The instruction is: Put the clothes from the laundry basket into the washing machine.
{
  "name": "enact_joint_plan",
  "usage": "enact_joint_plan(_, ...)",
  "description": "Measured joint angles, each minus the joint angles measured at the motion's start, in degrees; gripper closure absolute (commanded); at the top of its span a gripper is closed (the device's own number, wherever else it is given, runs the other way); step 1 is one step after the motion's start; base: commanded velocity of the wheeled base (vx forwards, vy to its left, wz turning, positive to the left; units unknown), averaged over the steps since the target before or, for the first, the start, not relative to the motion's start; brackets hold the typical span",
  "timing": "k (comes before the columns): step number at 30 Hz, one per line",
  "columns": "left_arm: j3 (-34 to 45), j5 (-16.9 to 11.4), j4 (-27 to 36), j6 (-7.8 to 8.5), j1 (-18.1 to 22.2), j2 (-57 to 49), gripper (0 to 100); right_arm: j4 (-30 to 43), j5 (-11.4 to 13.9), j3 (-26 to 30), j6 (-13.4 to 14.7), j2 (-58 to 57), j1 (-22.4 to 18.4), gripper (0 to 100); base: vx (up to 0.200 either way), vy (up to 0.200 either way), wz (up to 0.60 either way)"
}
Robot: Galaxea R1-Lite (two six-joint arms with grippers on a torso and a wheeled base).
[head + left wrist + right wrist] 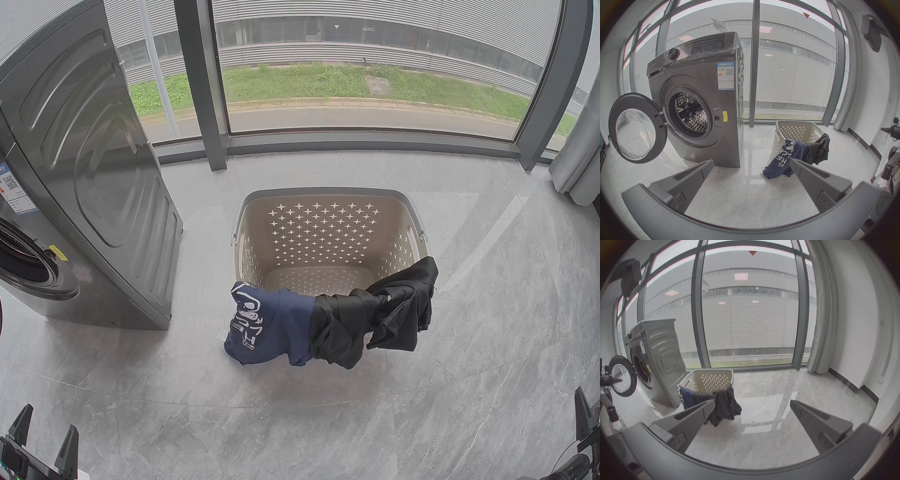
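Observation:
A beige laundry basket (328,199) stands on the floor in the middle of the head view. A navy printed garment (269,322) and a black garment (375,312) hang over its near rim. The grey washing machine (81,162) is at the left, its round door (634,128) swung open and the drum (690,114) showing. My left gripper (750,165) is open and holds nothing, low at the near left (44,434). My right gripper (750,405) is open too, low at the near right, well short of the basket (707,380).
A tall window wall (375,69) with dark posts runs behind the basket. A grey curtain (581,156) hangs at the far right. Bare grey floor tiles (300,425) lie between the grippers and the basket.

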Motion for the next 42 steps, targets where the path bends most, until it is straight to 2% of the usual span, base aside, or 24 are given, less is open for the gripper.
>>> enact_joint_plan(6,0.0,0.0,0.0,0.02,0.0,0.0,0,-1.0,2.1,-2.9,2.7,6.4,0.2,0,0.000,0.000,0.00)
enact_joint_plan(11,0.0,0.0,0.0,0.02,0.0,0.0,0,-5.7,4.0,-3.5,4.9,17.1,0.4,0,0.000,0.000,0.00)
enact_joint_plan(20,0.0,0.0,0.0,0.00,0.0,0.0,0,-19.3,6.0,-3.2,7.3,41.5,3.2,0,0.000,0.000,0.00)
enact_joint_plan(28,0.0,0.0,0.0,0.02,0.0,0.0,0,-35.1,6.5,-1.9,8.3,61.9,6.5,0,0.000,0.000,0.00)
enact_joint_plan(42,0.0,0.0,0.0,-0.02,0.0,0.0,0,-62.1,5.4,-1.7,10.0,90.4,15.1,0,0.000,0.000,0.00)
